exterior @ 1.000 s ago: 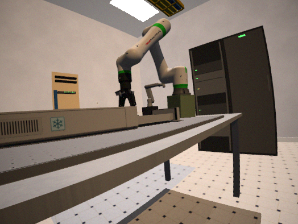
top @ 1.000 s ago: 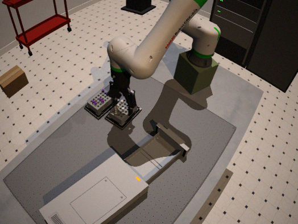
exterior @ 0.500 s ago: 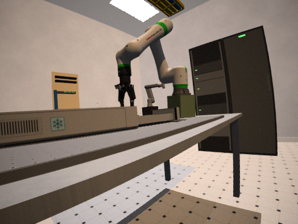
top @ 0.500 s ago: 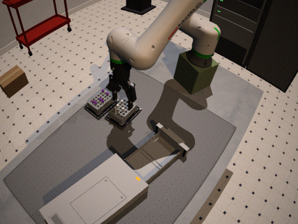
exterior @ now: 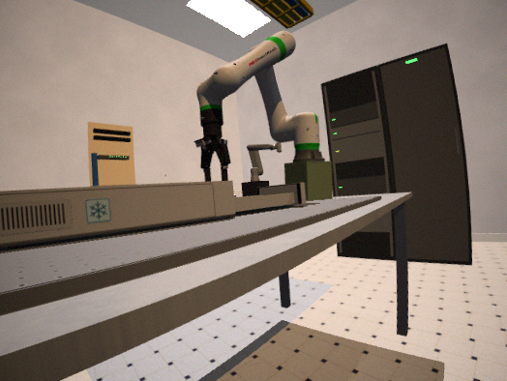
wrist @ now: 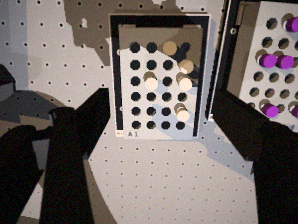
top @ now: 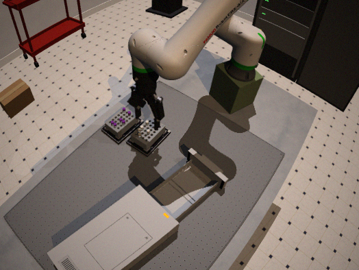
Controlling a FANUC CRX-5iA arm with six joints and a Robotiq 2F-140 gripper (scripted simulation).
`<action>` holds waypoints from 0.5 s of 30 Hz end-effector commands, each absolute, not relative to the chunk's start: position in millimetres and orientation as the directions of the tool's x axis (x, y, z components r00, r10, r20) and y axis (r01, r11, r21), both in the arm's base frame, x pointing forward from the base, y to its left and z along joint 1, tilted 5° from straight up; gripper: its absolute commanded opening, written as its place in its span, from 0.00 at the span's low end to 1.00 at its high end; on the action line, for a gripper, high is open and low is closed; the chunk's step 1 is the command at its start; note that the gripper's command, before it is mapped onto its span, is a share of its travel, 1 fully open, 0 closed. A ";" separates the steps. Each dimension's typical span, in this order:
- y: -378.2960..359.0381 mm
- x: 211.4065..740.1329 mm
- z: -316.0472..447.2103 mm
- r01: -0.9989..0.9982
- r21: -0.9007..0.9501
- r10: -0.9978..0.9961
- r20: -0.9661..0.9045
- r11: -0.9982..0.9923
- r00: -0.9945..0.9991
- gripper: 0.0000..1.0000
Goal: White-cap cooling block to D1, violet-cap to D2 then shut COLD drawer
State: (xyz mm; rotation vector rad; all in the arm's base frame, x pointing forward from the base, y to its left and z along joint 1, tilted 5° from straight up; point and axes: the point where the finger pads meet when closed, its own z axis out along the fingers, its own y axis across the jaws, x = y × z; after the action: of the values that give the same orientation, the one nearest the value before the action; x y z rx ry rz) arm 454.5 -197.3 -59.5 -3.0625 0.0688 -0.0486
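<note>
gripper: fingers well apart, holding nothing, above the white-capped block
white-capped block: in the slot nearer the cooler
violet-capped block: in the slot beyond

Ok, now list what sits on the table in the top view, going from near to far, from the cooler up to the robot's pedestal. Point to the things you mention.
Cooler COLD (top: 113, 223) (exterior: 160, 205), its open drawer (top: 186, 185) (exterior: 266, 201), the drawer's front handle (top: 207, 165), the green pedestal (top: 230, 90) (exterior: 308, 180).
</note>
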 end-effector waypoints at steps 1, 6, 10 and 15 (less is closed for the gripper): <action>-198.1 455.0 -54.2 -0.043 -0.078 -0.046 0.032 -0.996 0.998 0.66; -198.4 454.9 -50.2 -0.043 -0.078 -0.046 0.032 -0.996 0.998 0.66; -198.8 454.7 -44.9 -0.043 -0.078 -0.046 0.032 -0.996 0.998 0.66; -199.3 454.5 -38.3 -0.043 -0.078 -0.046 0.032 -0.996 0.998 0.66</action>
State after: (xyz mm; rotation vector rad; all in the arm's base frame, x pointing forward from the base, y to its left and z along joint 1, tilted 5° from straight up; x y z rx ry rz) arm 453.9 -198.7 -42.2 -3.0625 0.0688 -0.0486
